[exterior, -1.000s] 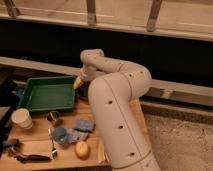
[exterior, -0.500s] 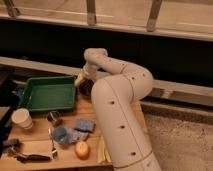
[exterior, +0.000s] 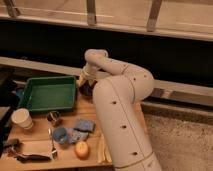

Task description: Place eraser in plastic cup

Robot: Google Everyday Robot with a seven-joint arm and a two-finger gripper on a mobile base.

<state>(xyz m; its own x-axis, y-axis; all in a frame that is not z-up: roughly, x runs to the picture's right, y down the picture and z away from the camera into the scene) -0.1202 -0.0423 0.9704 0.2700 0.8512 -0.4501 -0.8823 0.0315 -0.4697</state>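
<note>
Camera view: gripper [exterior: 86,85] barely moved, still low beside green tray's right edge. Grip state: cannot tell. Dark shape [exterior: 88,91] beneath it may be eraser, unsure. If so, pickup is underway. Plastic cup [exterior: 60,134] sits front-left, well apart from gripper.

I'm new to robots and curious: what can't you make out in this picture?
- Gripper, by the green tray's right rim: whether it holds anything, shadowed under the arm.
- Eraser: nowhere findable in the camera view.
- Table's right side: covered by the arm.
- Dark tool, bottom-left: too dim to identify.
</note>
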